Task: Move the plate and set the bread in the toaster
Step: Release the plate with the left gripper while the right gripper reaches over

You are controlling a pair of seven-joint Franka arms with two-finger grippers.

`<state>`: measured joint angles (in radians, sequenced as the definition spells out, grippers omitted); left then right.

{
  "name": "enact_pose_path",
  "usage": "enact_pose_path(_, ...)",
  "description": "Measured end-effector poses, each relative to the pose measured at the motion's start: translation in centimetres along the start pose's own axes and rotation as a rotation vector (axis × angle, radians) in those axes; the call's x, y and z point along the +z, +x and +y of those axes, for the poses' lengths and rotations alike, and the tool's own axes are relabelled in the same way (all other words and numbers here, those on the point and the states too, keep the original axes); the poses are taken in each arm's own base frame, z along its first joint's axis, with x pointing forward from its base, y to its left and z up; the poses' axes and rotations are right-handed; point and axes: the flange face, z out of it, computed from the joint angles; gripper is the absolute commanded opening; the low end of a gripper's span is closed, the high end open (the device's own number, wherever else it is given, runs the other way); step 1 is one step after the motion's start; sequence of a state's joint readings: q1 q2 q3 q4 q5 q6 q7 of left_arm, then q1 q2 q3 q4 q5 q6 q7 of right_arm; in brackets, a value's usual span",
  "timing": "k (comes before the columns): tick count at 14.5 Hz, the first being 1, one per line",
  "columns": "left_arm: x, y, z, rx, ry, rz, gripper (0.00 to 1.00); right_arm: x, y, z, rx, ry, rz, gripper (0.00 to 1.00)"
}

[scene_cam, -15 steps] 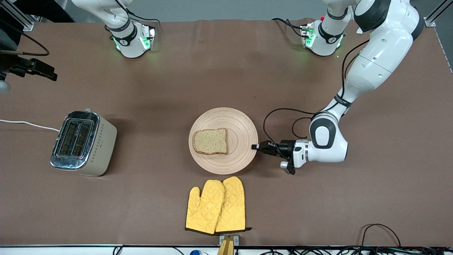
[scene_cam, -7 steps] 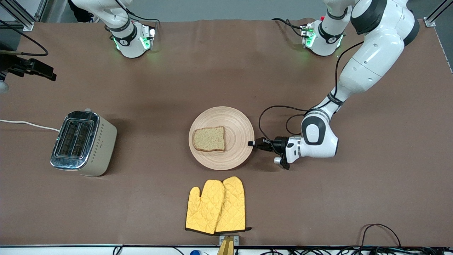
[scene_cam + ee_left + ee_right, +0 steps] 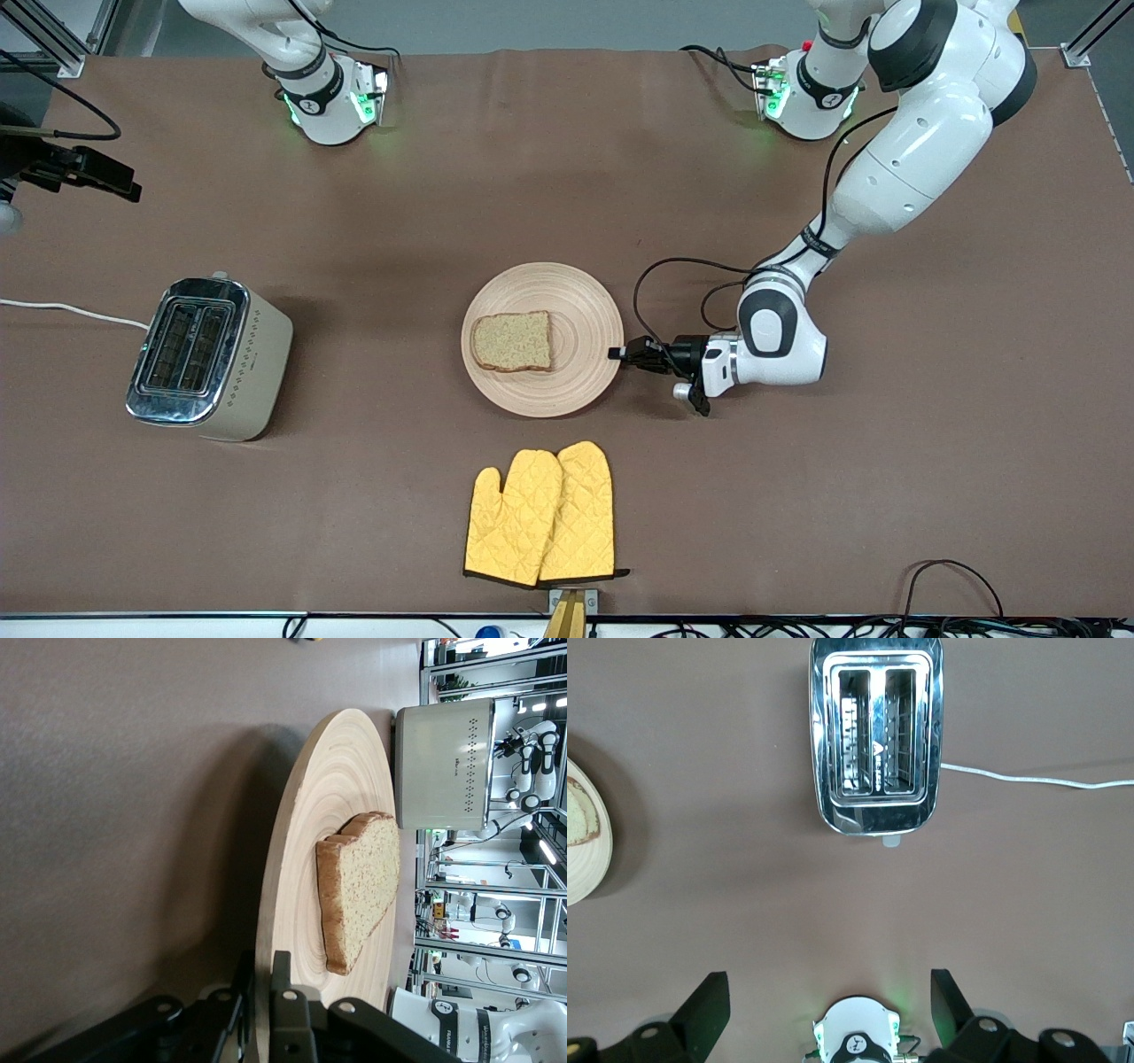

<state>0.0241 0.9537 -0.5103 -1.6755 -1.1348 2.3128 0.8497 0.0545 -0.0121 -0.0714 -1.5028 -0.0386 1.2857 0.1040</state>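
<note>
From the front view we see the left claw (image 3: 616, 353) low at the worktop (image 3: 930, 461), clenched on the rim of the wooden plate (image 3: 580, 332) at the edge toward the left arm's end. The slice of wholegrain bread (image 3: 512, 342) lies flat on the plate, away from the clamped edge, toward the right arm's end. The cream toaster (image 3: 209, 358) stands well apart from that claw, at the right arm's end, its white cord (image 3: 71, 310) trailing off the worktop's end. A pair of yellow oven mitts (image 3: 542, 514) lies nearer the front camera than the plate. In the left wrist view we see the left claw's black fingers (image 3: 288, 1010) pinching the plate's rim, one above and one beneath, with the bread just past them and the toaster farther on. In the right wrist view the right claw (image 3: 831, 1005) hangs high over the worktop near the toaster, fingers spread wide and holding nothing, waiting.
</note>
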Motion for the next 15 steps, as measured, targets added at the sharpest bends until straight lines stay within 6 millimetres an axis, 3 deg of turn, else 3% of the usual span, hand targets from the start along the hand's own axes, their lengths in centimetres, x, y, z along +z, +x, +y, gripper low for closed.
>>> enact_pose_path(1, -0.1, -0.2, -0.2, -0.008, -0.002, 0.0, 0.78, 0.0, -0.1, 0.0, -0.001, -0.001, -0.005, 1.0)
enact_pose_path(2, -0.1, -0.3, -0.3, -0.015, -0.009, 0.0, 0.99, 0.1, -0.1, 0.0, -0.001, -0.001, -0.007, 1.0)
enact_pose_path(6, -0.6, -0.2, -0.3, -0.024, -0.014, 0.008, 1.0, 0.1, -0.1, 0.2, -0.008, 0.012, -0.009, 1.0)
enact_pose_path(9, -2.5, 0.9, 1.0, -0.064, -0.009, 0.037, 1.0, 0.1, 0.1, 1.2, 0.003, 0.039, -0.011, 1.0)
enact_pose_path(12, -6.5, 3.0, 4.2, -0.109, 0.043, 0.066, 1.0, 0.5, 0.4, 0.3, -0.013, 0.074, -0.015, 1.0)
enact_pose_path(15, -13.3, 5.3, 6.6, -0.148, 0.149, 0.089, 1.0, 1.2, 1.2, -5.2, -0.008, 0.124, -0.017, 1.0)
